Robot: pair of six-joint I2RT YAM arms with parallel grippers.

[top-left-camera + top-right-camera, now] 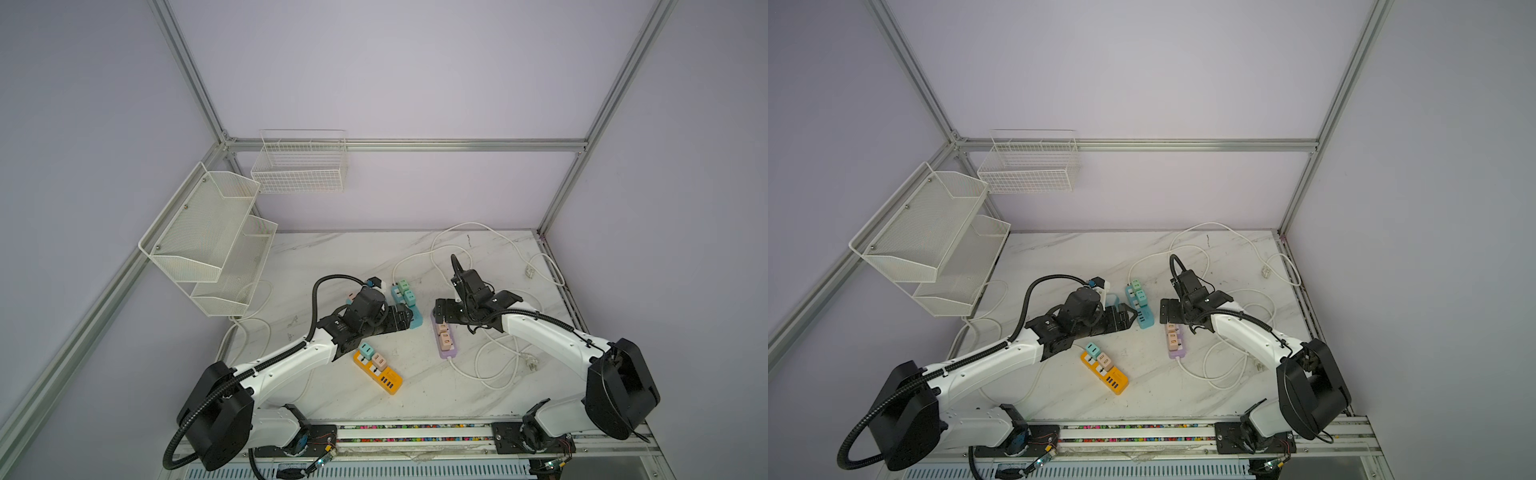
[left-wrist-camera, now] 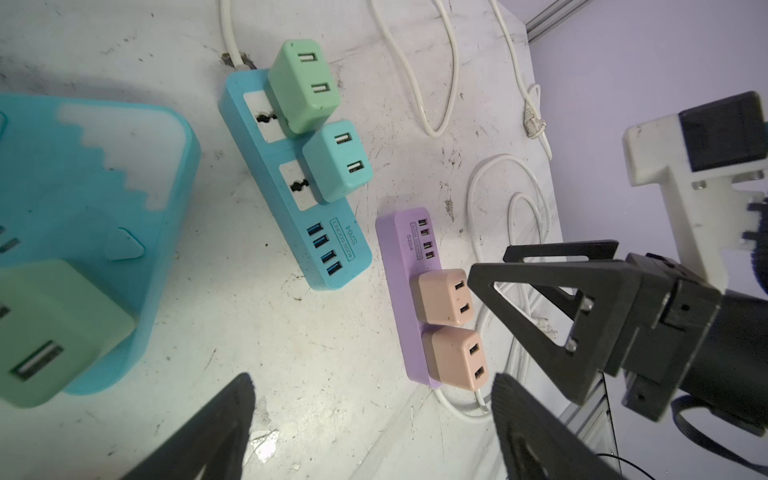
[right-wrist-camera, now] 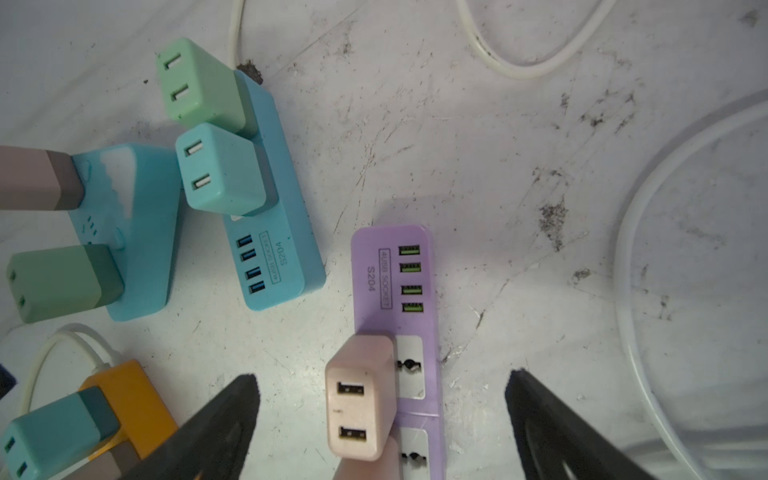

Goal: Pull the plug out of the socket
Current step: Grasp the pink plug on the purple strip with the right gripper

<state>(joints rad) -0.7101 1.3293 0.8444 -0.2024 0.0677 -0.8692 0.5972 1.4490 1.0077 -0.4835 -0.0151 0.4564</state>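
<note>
R hand [image 3: 380, 378], spread wide, hangs just over the pink plug [image 3: 359, 399] seated in the purple strip [image 3: 390, 270] on the bench [image 3: 498, 166], straddling its short width w/ no contact; L hand [image 2: 372, 380], also spread, is farther off.

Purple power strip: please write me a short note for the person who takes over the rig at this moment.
Right pincer: open, astride the pink plug nearer the USB ports of the purple strip, not touching it.
Left pincer: open, empty, over bare table near the blue strip.
Done: nothing; that plug and the second pink plug sit in the purple strip.
Left to do: close on the pink plug, pull it straight out; perhaps the left pincer should hold the strip down.
</note>
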